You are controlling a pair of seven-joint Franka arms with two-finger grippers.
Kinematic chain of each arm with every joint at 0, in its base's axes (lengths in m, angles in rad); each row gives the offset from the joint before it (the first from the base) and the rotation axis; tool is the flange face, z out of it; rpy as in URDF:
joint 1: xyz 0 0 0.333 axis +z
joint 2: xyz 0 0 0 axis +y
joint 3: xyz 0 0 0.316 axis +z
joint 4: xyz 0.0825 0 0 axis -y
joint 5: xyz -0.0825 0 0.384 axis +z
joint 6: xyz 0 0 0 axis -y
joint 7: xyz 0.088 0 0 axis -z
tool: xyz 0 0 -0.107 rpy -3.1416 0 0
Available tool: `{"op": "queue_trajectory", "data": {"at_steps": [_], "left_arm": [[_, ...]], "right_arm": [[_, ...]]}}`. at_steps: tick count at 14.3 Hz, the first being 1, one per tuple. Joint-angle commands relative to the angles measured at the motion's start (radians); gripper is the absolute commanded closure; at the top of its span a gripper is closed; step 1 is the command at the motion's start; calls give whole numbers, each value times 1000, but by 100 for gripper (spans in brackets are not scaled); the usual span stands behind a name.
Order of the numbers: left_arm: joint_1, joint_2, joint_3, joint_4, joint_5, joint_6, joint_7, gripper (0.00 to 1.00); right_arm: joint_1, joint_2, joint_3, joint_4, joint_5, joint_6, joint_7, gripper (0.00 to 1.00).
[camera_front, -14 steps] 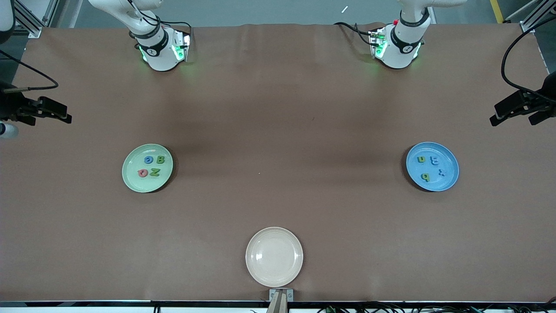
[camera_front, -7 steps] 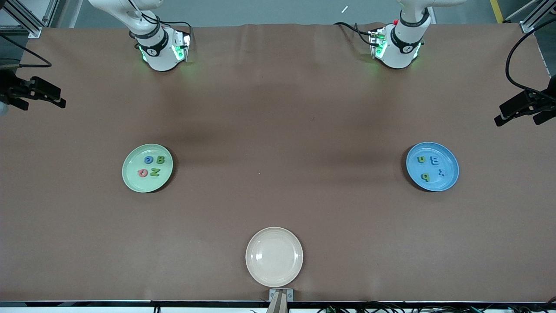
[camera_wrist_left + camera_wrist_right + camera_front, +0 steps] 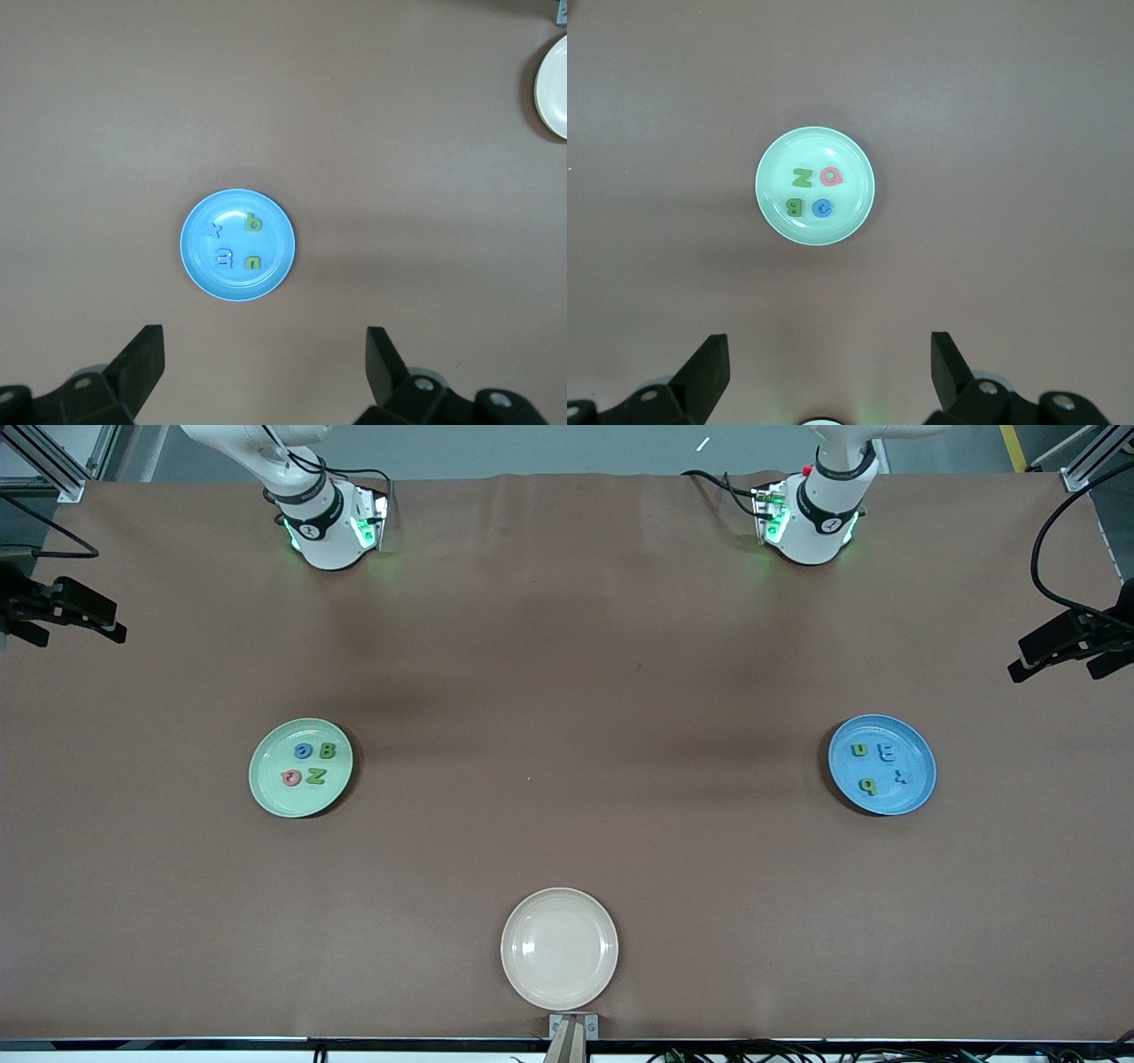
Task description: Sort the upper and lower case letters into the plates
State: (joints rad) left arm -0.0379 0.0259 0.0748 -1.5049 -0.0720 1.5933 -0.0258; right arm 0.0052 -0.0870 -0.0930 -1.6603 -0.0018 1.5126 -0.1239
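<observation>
A brown-covered table (image 3: 567, 646) stands on a grey floor (image 3: 549, 447).

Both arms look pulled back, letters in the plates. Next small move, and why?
Probably none beyond holding both arms parked. Four letters lie in the pale green plate and four in the blue plate, none loose on the table. The cream plate holds nothing. The left gripper and right gripper hang open, high above their plates.

Right gripper (image 3: 111, 627) drew back (left gripper (image 3: 1028, 664) slightly).
</observation>
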Motion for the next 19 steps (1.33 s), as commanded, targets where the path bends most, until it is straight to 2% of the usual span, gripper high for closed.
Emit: {"op": "queue_trajectory", "data": {"at_steps": [1,19], "left_arm": [[16,-14,-16,2,0,-6,0,0],[12,-32,-21,-1,6,30,17,0]], "right_arm": [[-13,-30,15,-33,-17,14,10,0],[-11,-39,15,-36,-6,3,18,0]]}}
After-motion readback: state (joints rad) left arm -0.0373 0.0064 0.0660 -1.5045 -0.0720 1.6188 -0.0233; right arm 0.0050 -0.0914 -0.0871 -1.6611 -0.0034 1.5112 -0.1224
